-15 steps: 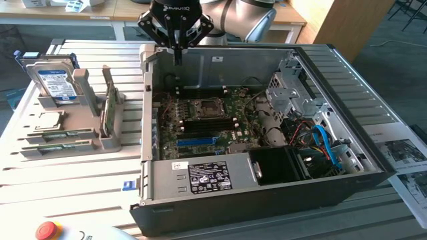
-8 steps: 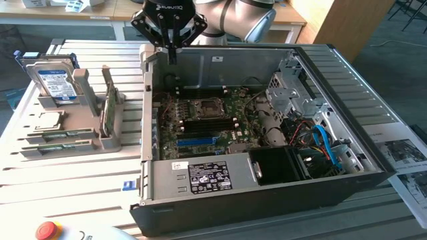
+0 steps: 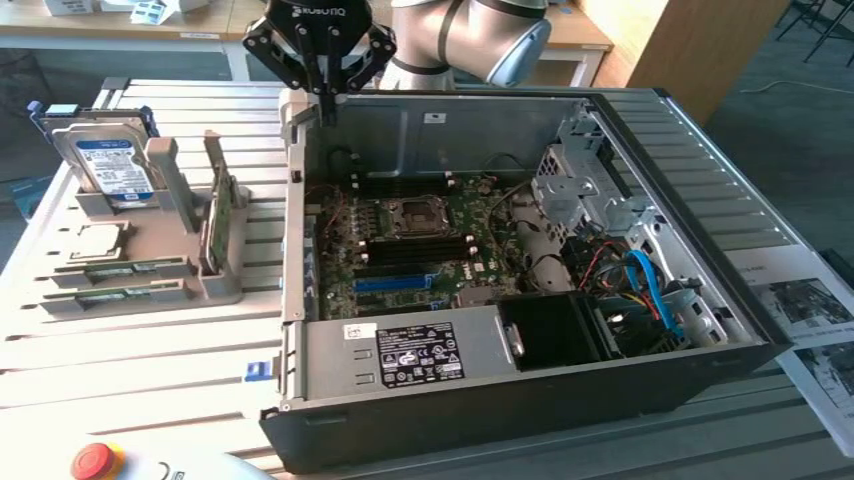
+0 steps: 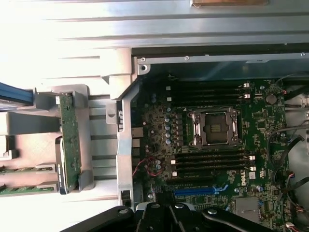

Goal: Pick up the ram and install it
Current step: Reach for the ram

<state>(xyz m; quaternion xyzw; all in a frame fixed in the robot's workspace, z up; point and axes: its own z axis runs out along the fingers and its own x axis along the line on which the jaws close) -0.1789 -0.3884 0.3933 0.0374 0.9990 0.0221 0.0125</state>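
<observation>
gripper (image 3: 324, 102) clenched, fingers pressed into one point, nothing between them. it hangs over the far corner of the open pc case (image 3: 534, 400), above the case wall on the exterior view's left, well apart from the ram. ram (image 3: 120, 268) sits in the grey parts rack (image 3: 220, 285) on the slatted table (image 3: 134, 350), to the exterior view's left of the case: a thin green stick lying lengthwise in a low slot. a second stick (image 3: 114, 294) lies just beside it, nearer the camera. same rack holds a hard drive (image 3: 114, 165) standing upright at the far end and a cpu chip (image 3: 94, 240) lying flat between the drive and the sticks. a wider green card (image 3: 218, 215) stands on edge in the tall slot nearest the case. inside the case the motherboard (image 3: 400, 240) lies flat, with the cpu socket (image 3: 414, 215) and its metal frame mid-board. black memory slots (image 4: 210, 162) with white latches run on both sides of the socket, and the blue slot strip (image 3: 394, 283) lies past them toward the power supply (image 3: 414, 355). a blue cable (image 3: 647, 280) loops in the drive-bay side. red button (image 3: 96, 460) at the near table edge, printed sheets (image 3: 814, 310) on the exterior view's right.
</observation>
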